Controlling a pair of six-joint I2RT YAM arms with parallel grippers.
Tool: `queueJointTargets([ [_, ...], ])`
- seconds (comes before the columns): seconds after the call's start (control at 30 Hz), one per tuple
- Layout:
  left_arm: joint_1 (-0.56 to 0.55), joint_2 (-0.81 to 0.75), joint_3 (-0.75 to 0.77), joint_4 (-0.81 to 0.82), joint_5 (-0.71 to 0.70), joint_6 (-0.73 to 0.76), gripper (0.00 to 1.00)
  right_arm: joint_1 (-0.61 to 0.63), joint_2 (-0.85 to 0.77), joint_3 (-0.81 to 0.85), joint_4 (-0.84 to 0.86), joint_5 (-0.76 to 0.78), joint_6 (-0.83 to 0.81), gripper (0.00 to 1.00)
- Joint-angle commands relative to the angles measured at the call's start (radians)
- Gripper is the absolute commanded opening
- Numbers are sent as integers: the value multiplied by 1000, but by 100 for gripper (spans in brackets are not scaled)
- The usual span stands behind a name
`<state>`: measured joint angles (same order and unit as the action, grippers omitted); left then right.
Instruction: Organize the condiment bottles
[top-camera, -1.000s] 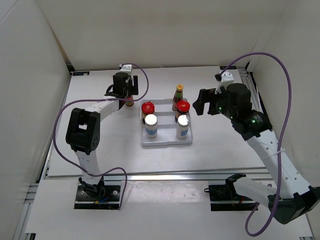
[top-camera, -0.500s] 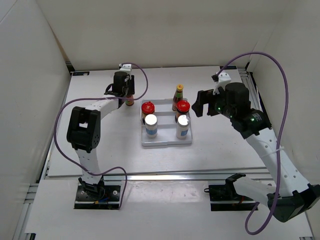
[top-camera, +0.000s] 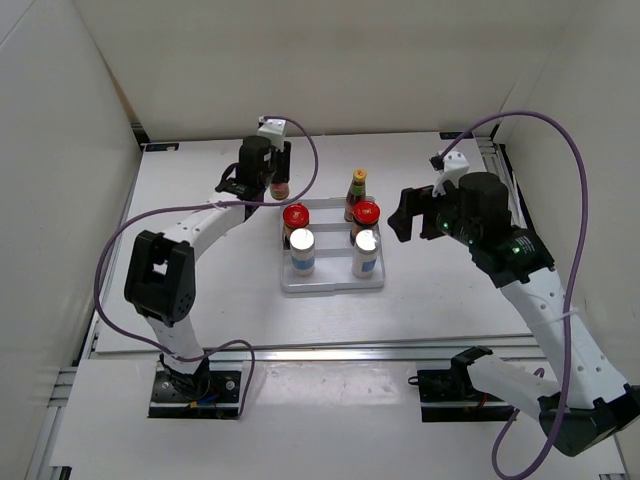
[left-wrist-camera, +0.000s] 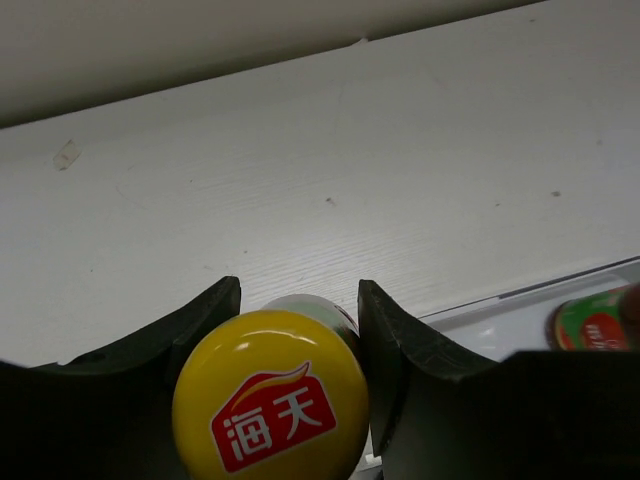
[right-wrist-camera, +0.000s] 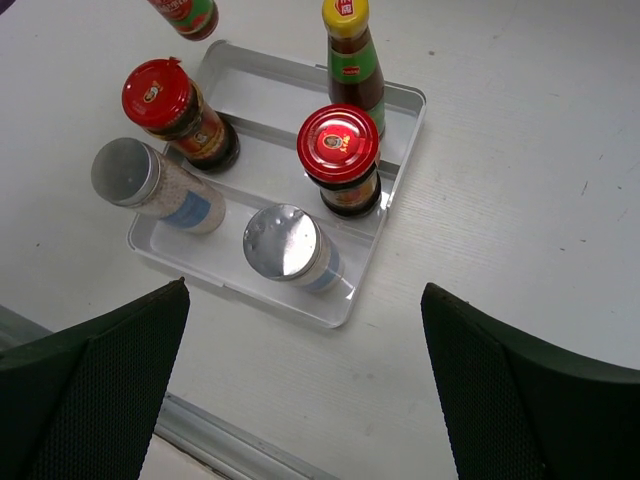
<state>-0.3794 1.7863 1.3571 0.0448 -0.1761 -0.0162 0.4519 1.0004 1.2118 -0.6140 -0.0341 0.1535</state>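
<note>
- Left gripper (left-wrist-camera: 300, 310) is closed on a slim red-sauce bottle (left-wrist-camera: 270, 400), one finger pressed to each side just under its yellow cap, so the bottle fills the gap between them.
- That bottle is outside the tray (top-camera: 330, 288), which lies just right of this gripper and a little nearer the arm bases. From the right wrist view the bottle looks raised off the table (top-camera: 200, 290), though I cannot tell that for certain.
- Right gripper (right-wrist-camera: 305, 295) is spread wide, holding and touching nothing. It hangs just to the right of the tray, with the whole tray showing between its fingers.
- Done so far: five bottles stand upright in the tray.
  - Two silver-capped shakers (right-wrist-camera: 285, 240) are in the row closest to the arm bases.
  - Two red-lidded dark jars (right-wrist-camera: 340, 140) are in the row behind them.
  - The second slim bottle (right-wrist-camera: 345, 50) is in the farthest row.
- Left to do: the farthest slot on my left gripper's side is vacant. I judge the held bottle belongs there beside its twin, so one placement and a release should finish the job.
</note>
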Motion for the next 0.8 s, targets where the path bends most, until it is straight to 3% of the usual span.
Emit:
queueJointTargets([
  [0.0,-27,-85,53,96,32,1,11,-4,-22,-8,-7,-15,-2,100],
  [0.77,-72,1,-65,144,109,-88,11,-4,-51,-35,-36,3,-2,100],
])
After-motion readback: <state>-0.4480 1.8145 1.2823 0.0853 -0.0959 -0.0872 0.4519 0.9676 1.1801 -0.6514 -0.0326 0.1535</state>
